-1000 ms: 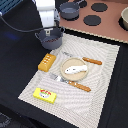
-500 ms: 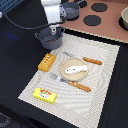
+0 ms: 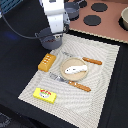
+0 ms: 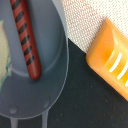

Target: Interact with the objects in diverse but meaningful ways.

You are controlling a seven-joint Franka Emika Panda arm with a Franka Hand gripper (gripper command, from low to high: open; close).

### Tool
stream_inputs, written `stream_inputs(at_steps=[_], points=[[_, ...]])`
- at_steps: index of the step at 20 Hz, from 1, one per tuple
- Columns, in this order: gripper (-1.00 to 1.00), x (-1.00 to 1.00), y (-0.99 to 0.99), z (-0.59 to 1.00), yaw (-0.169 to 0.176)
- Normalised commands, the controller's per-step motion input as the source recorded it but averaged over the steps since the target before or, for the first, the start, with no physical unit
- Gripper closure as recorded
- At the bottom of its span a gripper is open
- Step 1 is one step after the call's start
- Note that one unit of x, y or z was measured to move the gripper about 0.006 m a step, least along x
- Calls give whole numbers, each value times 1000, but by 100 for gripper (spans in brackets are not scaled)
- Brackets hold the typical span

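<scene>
My gripper [image 3: 54,34] hangs over a grey pot [image 3: 49,39] at the mat's far corner on the exterior view's left; its fingertips show at the bottom of the wrist view. In the wrist view this pot [image 4: 50,75] holds a red, dark-striped sausage [image 4: 26,40], with something pale at its edge. The orange bread loaf [image 3: 46,61] lies on the mat just beside the pot, and the wrist view shows the loaf [image 4: 111,60] too. A white fish [image 3: 75,69] lies on the tan plate [image 3: 64,64]. Beside the plate lies an orange-handled utensil [image 3: 92,61].
An orange-handled utensil lies in front of the plate. A yellow red-labelled block [image 3: 44,95] sits at the mat's near corner. Behind are a second grey pot [image 3: 73,10], a toy stove with black burners [image 3: 95,20] and a bowl [image 3: 124,17].
The arm has shifted a little toward the exterior view's right above the pot. The things on the mat have not moved.
</scene>
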Motion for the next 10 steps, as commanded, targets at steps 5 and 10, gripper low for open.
stream_inputs(at_steps=[5, 10], points=[[-100, 44, -14, -388, 0], [-100, 7, 0, -333, 0]])
